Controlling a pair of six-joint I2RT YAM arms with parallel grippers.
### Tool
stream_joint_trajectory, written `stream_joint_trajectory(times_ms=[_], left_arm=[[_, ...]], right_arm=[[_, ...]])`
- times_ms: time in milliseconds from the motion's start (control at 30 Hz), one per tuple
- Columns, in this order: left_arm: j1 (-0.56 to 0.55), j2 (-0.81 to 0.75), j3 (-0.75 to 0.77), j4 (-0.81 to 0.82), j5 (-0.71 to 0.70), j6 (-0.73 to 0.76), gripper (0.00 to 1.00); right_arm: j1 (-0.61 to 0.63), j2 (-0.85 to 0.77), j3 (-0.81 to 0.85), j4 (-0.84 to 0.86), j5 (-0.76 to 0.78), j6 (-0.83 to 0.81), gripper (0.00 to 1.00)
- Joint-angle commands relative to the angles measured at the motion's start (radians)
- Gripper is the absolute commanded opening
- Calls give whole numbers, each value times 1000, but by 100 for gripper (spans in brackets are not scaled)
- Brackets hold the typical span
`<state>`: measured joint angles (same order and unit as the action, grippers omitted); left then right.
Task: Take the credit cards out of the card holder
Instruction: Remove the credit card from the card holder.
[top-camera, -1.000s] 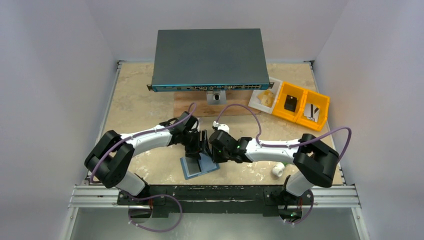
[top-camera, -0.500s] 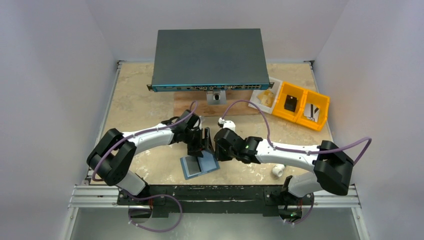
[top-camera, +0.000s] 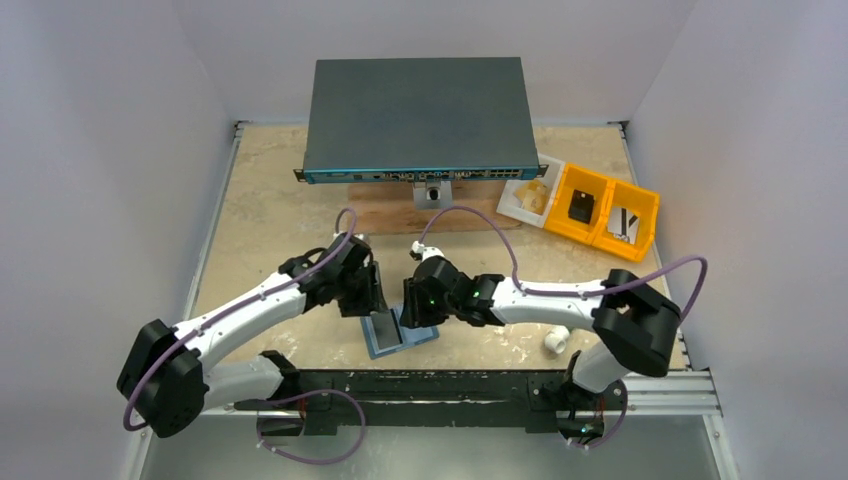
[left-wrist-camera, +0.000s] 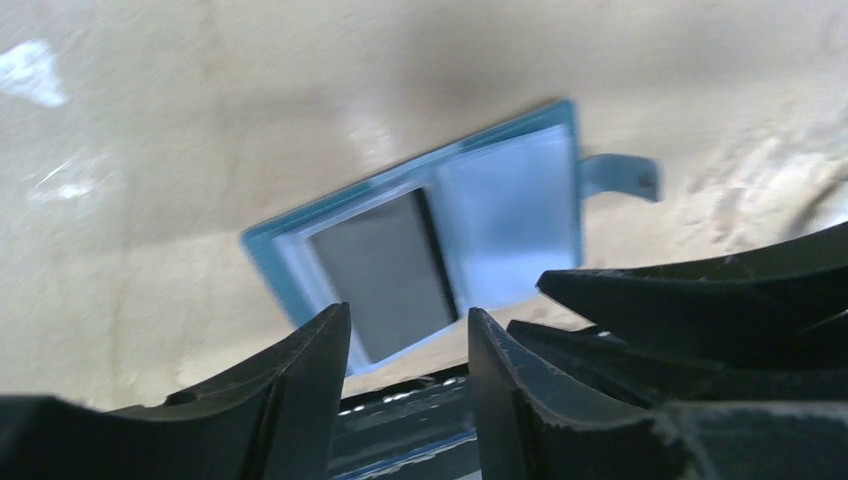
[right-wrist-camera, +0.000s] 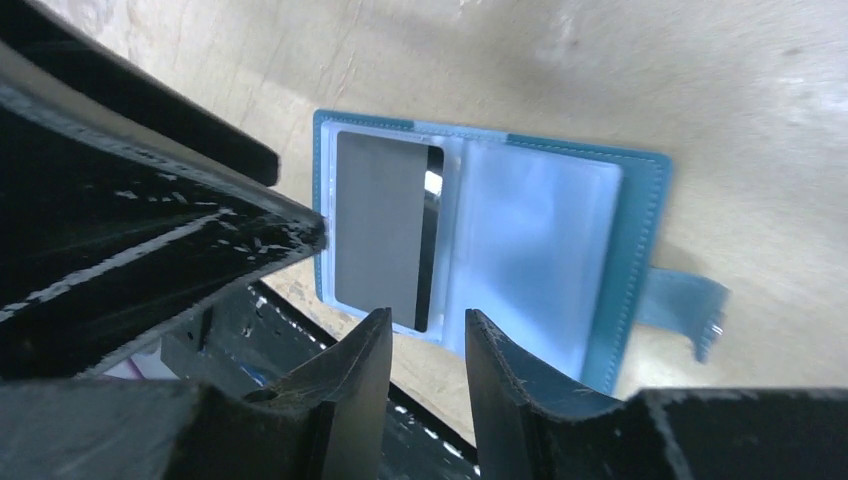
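Raised slightly in the overhead view, the left gripper (top-camera: 372, 300) and right gripper (top-camera: 409, 305) now flank the open card holder (top-camera: 398, 336). Left wrist: fingers spread, empty, with a grey credit card (left-wrist-camera: 385, 275) still slotted. Right wrist: fingers narrowly parted, empty, so extraction looks next.

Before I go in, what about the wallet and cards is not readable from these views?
- Top view: left tool and right tool overhang the card holder; its contents too small to tell.
- Left wrist: blur; the grey card shows no readable print.
- Right wrist: cloudy plastic pocket hides whether another card sits inside; its own fingers cover the holder's near edge.
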<state>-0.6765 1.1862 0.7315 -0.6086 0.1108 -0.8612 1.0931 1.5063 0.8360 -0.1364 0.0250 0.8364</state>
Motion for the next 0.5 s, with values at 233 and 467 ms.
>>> stream_joint_trajectory(times_ms=[233, 467], left_arm=[[0, -74, -115, -70, -107, -54, 21], [0, -15, -101, -12, -76, -33, 7]], right_arm=[[5, 161, 69, 172, -162, -15, 33], [-4, 186, 64, 183, -154, -4, 32]])
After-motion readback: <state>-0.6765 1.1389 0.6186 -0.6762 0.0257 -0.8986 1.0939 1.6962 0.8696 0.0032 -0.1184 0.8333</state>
